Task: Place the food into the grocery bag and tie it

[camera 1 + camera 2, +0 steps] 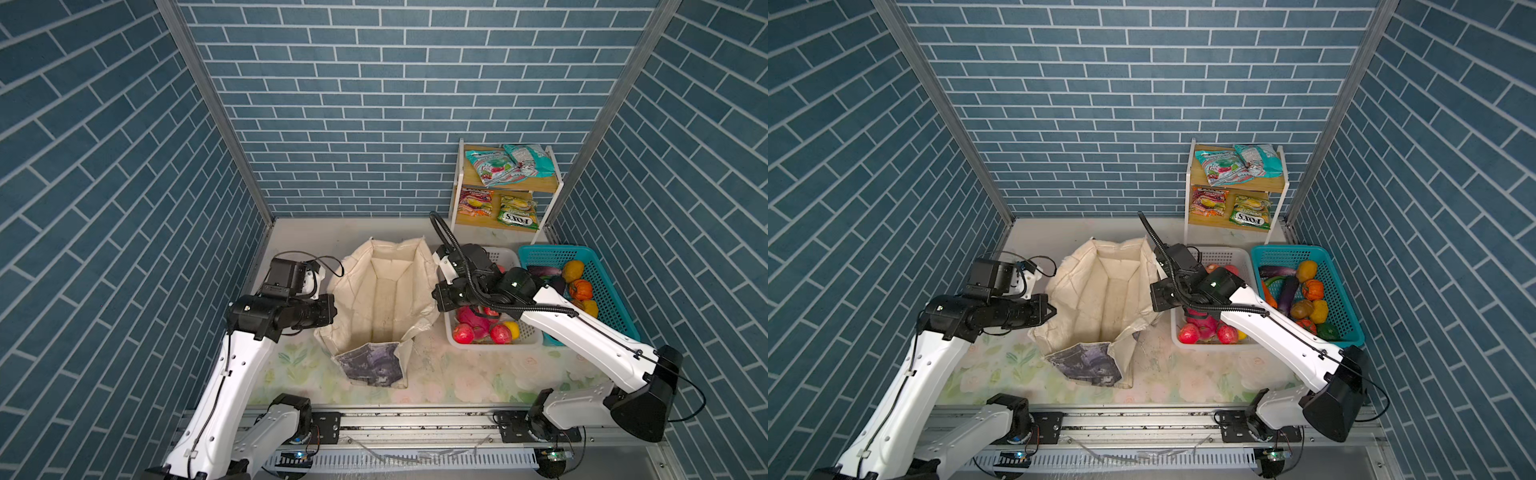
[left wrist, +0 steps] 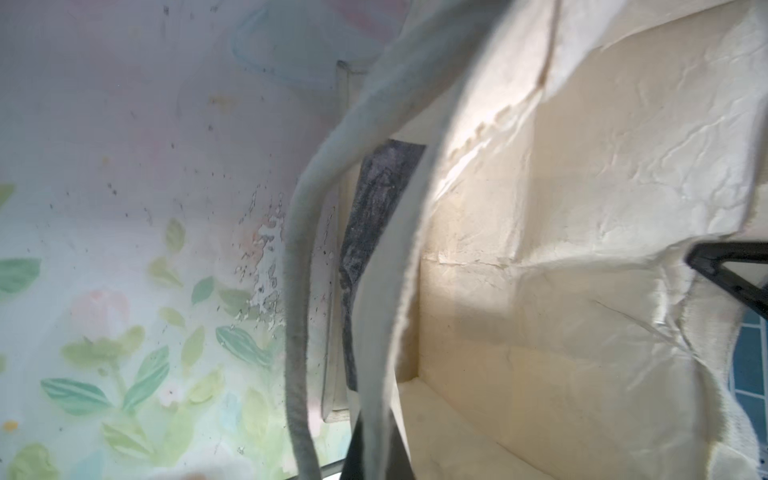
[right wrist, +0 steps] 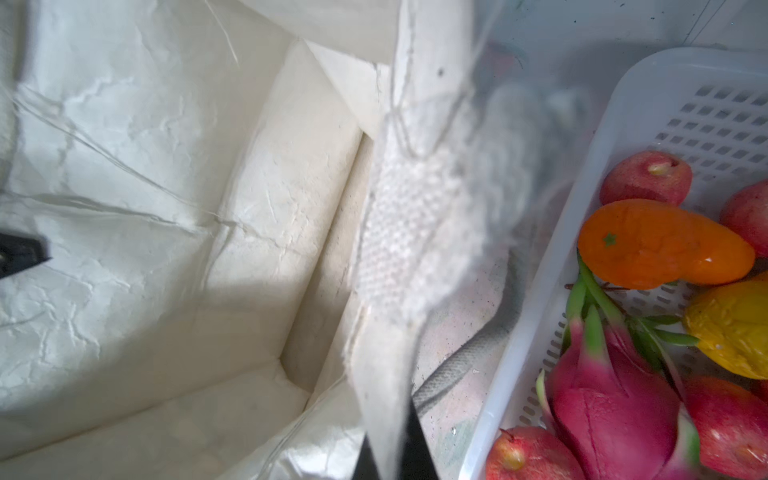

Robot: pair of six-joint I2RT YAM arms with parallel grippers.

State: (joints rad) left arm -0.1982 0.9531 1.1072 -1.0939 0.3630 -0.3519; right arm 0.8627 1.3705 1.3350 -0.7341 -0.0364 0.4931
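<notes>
Nearest the lens, the left arm (image 1: 232, 374) and right arm (image 1: 590, 336) rose from the rail (image 1: 415, 420) at the bottom edge of both top views and leaned toward mid-frame. Between them, at the centre of the floral table (image 1: 478, 382), the bag (image 1: 386, 291) stood upright, mouth spread wide, showing only creased lining inside. Its grey panel (image 1: 370, 365) faced the bottom of the frame.

The left gripper (image 1: 332, 308) sat at the bag's left rim and the right gripper (image 1: 435, 299) at its right rim, so the bag lay directly between them.

At far right the teal basket (image 1: 552, 248) held an aubergine (image 1: 1287, 296) and other produce. The white basket (image 1: 490, 345) stood between it and the bag, just beside both, under the right arm. At upper right the shelf (image 1: 473, 221) stood against the back wall.

In the white basket lay a dragon fruit (image 3: 615, 419), an orange fruit (image 3: 660, 245), a yellow fruit (image 3: 735, 328) and apples (image 3: 646, 176). Two teal packets (image 1: 492, 166) lay on the shelf's top board.

A handle (image 2: 299, 291) hung loose outside the bag's wall.

In each wrist view, cream rim cloth was pinched between closed black fingers (image 2: 353, 465) (image 3: 417, 451): both grippers were clamped on the bag's rim.
</notes>
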